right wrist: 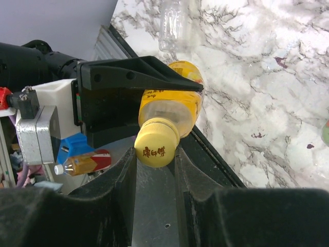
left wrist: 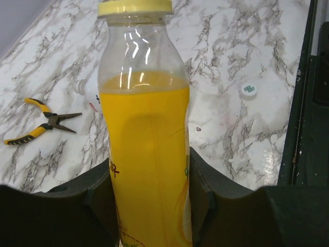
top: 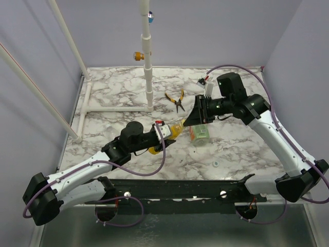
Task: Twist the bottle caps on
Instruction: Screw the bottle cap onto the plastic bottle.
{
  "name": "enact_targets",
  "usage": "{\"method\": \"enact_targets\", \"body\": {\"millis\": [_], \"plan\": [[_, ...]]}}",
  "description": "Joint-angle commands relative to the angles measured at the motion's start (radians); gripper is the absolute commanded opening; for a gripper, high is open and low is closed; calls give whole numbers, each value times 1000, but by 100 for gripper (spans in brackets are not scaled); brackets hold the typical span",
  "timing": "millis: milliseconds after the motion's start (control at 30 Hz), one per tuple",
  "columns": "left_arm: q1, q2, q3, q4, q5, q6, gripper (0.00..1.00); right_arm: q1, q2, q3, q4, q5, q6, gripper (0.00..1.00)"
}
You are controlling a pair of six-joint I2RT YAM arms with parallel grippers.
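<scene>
The right gripper (right wrist: 154,157) pinches tight around the yellow cap (right wrist: 157,149), seated on the yellow bottle (left wrist: 146,128) — itself clamped round its body by the left gripper (left wrist: 149,188), aloft between the two — so tightening is in hand; next, I judge, a wrist turn against that firm hold.

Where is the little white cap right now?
In the top view the white cap lies alone on the marble table, right of centre, between the green-labelled bottle and the near edge.
</scene>
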Motion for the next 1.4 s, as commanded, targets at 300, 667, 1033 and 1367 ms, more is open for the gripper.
{"method": "enact_targets", "body": {"millis": [300, 667, 1033, 1367], "plan": [[-48, 23, 21, 248, -117, 63, 15, 33, 73, 60, -48, -9, 12, 27], [-54, 58, 20, 313, -142, 68, 11, 37, 105, 79, -79, 29, 16, 26], [-57, 94, 35, 324, -116, 98, 8, 39, 134, 135, -149, 102, -12, 26], [-56, 105, 32, 305, -89, 89, 2, 39, 133, 165, -188, 161, -26, 25]]}}
